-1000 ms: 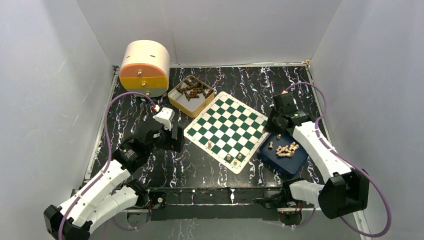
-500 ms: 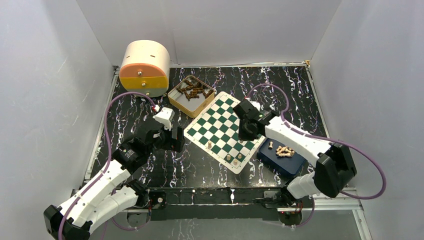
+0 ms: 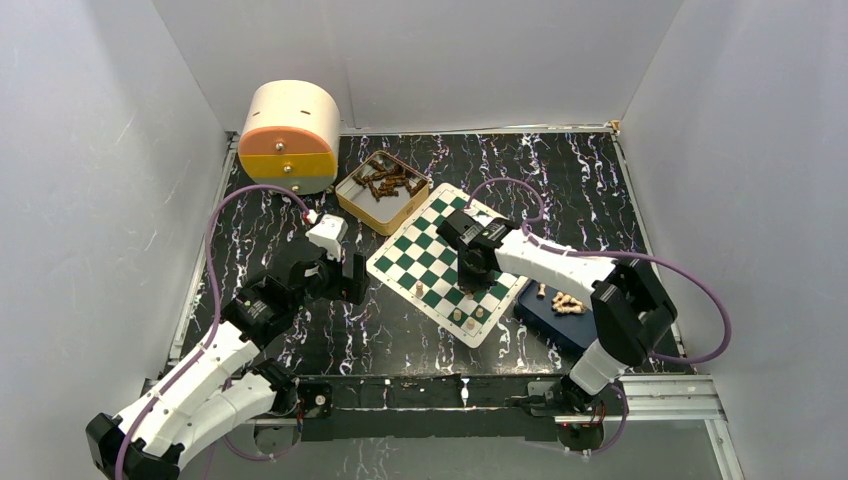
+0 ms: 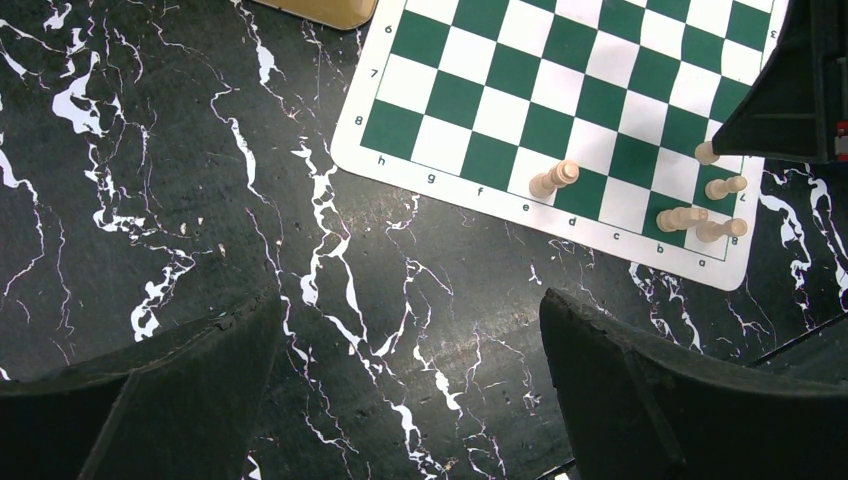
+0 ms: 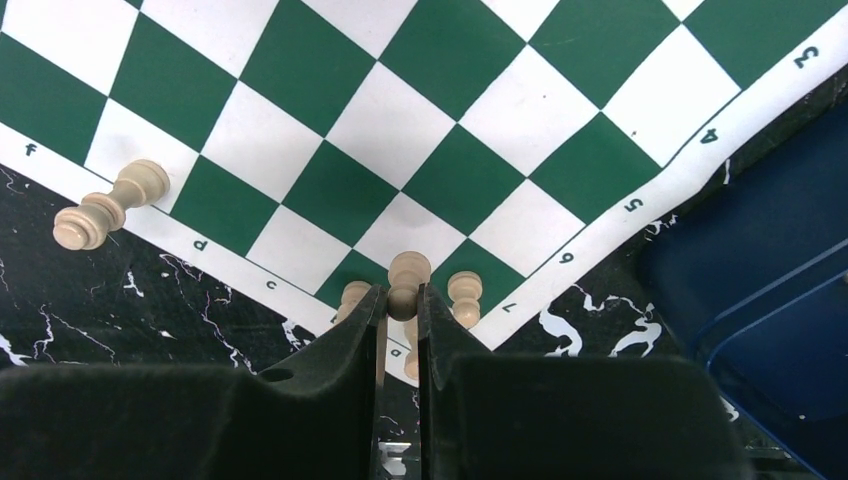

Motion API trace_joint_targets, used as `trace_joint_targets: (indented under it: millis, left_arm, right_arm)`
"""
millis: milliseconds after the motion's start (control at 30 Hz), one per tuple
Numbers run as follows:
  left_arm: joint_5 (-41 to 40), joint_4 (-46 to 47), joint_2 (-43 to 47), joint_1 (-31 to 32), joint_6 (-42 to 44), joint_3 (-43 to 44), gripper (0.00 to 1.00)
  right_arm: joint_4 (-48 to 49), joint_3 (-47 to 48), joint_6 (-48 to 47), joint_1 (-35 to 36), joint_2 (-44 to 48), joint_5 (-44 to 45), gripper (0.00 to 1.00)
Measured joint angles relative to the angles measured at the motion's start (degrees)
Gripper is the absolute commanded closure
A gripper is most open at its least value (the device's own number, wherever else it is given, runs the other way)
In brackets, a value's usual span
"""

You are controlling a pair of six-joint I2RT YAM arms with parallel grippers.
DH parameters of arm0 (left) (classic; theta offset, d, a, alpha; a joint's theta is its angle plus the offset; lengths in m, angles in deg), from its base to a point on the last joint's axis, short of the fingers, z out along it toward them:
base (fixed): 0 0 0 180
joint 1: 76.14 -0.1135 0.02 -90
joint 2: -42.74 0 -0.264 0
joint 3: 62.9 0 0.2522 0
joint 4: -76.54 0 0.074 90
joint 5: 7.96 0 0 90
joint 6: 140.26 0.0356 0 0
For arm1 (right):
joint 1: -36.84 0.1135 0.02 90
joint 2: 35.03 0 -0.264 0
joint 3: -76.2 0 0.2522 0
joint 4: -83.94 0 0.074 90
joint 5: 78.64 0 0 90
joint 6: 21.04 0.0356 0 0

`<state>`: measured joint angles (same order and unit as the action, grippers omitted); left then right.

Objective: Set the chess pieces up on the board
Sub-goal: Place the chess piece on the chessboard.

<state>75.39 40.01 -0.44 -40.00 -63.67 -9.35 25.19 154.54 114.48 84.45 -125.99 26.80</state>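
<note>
Now a chess piece is clamped by the right end effector at the board corner; the left end effector is spread wide above the counter.

Pale grey walls around black white-veined tabletop

Right wrist view: pale piece in my right pincer has its head at the fingertips, the body and base showing beyond them. Neighbouring pieces partly covered by the fingertips, kinds unclear. Blue tray cut off at the right edge. Top view: my right fingertips hidden under the wrist; dark pieces in the far tin too small to name. Left wrist view: board cut by the top edge, part of its right edge behind my right gripper
</note>
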Motion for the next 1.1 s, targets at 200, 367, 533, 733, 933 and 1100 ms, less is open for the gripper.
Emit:
trace_joint_targets:
  millis: [200,367,533,733,933,1100]
  left_arm:
    - [0.0,0.0,0.2,0.0,0.0,0.0,0.02]
    - [0.0,0.0,0.2,0.0,0.0,0.0,0.02]
    - [0.0,0.0,0.3,0.0,0.2,0.0,0.02]
    - [-0.2,0.0,0.3,0.0,0.2,0.0,0.02]
    - [-0.2,0.0,0.3,0.0,0.2,0.0,0.02]
    - [-0.2,0.0,0.3,0.0,0.2,0.0,0.02]
  right_arm:
    - [0.0,0.2,0.4,0.2,-1.7,-0.6,0.77]
    - [0.1,0.2,0.5,0.3,-2.4,-0.8,0.77]
    - [0.9,0.1,0.8,0.4,-2.9,-1.4,0.76]
    - [2.4,-0.6,0.9,0.4,-3.4,-1.7,0.76]
    - [3.1,-1.1,1.1,0.4,-4.1,-1.8,0.76]
    - [3.2,-1.8,1.2,0.4,-4.2,-2.0,0.76]
